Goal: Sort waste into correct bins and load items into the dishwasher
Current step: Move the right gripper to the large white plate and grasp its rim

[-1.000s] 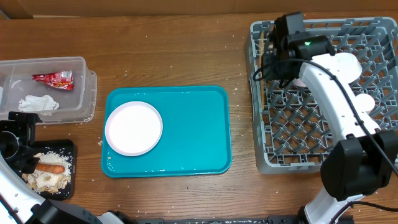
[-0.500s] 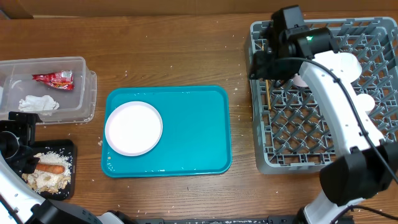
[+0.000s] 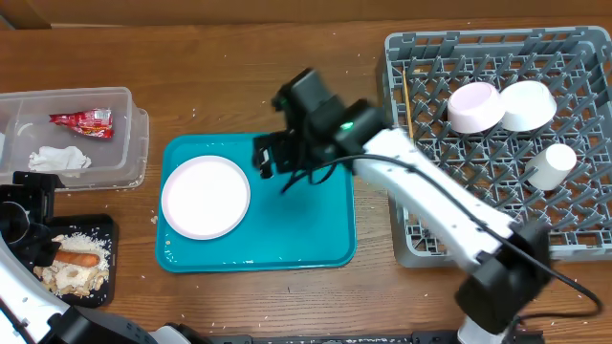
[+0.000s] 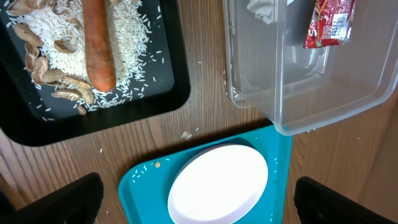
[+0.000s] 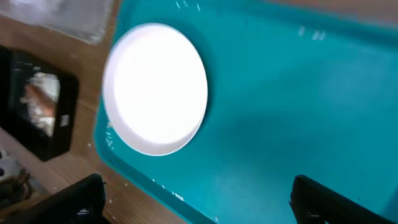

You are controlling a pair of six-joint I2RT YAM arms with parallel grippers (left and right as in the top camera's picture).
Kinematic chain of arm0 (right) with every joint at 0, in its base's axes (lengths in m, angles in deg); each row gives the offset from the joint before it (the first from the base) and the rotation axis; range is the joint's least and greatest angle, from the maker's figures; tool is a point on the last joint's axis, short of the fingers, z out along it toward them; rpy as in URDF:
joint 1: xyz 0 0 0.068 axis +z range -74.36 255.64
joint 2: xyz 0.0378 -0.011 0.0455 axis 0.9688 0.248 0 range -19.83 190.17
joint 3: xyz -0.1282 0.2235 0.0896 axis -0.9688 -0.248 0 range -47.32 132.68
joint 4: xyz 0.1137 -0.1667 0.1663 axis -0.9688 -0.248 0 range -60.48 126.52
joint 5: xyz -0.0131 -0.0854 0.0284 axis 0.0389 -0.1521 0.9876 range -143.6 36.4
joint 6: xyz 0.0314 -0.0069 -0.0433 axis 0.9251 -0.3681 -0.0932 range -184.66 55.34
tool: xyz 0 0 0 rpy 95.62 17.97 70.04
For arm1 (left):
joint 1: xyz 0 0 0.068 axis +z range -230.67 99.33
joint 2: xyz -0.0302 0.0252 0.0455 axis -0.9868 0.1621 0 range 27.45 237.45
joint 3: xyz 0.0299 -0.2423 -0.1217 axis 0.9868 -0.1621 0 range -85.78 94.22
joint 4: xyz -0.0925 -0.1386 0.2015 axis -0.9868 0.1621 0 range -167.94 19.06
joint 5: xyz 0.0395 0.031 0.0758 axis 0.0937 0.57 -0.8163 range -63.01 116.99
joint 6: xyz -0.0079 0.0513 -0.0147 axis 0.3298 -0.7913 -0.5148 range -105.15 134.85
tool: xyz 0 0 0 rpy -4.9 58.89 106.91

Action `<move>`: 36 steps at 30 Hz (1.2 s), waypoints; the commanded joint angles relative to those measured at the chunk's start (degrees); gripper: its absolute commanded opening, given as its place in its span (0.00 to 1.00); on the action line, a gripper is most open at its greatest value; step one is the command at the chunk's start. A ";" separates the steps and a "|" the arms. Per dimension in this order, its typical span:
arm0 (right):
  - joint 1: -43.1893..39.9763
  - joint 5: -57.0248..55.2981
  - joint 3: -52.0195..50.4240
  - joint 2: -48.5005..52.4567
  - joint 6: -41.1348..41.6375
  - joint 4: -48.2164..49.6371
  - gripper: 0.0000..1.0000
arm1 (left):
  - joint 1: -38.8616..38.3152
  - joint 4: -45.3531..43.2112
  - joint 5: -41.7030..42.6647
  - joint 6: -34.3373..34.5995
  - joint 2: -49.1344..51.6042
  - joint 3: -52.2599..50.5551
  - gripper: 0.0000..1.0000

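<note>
Right gripper (image 3: 272, 159) swung from rack (image 3: 459, 182) to teal tray (image 3: 306, 220), jaws wide, empty. Chopsticks (image 3: 408, 96) dropped in rack. Plate (image 3: 205, 197) lay on tray, likely next. Left gripper (image 4: 199, 200) gaped, idle.

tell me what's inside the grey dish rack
A light pink bowl and a white bowl side by side, a small white cup and thin wooden chopsticks by the left wall of the dish rack. The right arm covers its near-left corner, so anything there is hidden.

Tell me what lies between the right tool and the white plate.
Between right tool and plate, only bare teal tray, shown in the overhead view.
</note>
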 commanded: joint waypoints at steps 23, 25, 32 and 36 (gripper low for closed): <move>10.32 -11.28 -1.03 19.69 18.43 4.55 0.68 | -0.37 -0.09 0.20 -0.50 0.33 0.37 1.00; 10.32 -11.63 -1.03 19.69 18.43 4.63 0.68 | -0.37 -0.09 0.20 -0.50 0.33 0.37 1.00; 9.25 -16.48 -0.87 19.69 20.83 -0.44 0.62 | -0.37 -0.07 0.20 -0.50 0.33 0.37 1.00; 7.43 -18.51 -0.76 19.67 21.57 -5.31 0.59 | -0.37 -0.07 0.20 -0.50 0.33 0.37 1.00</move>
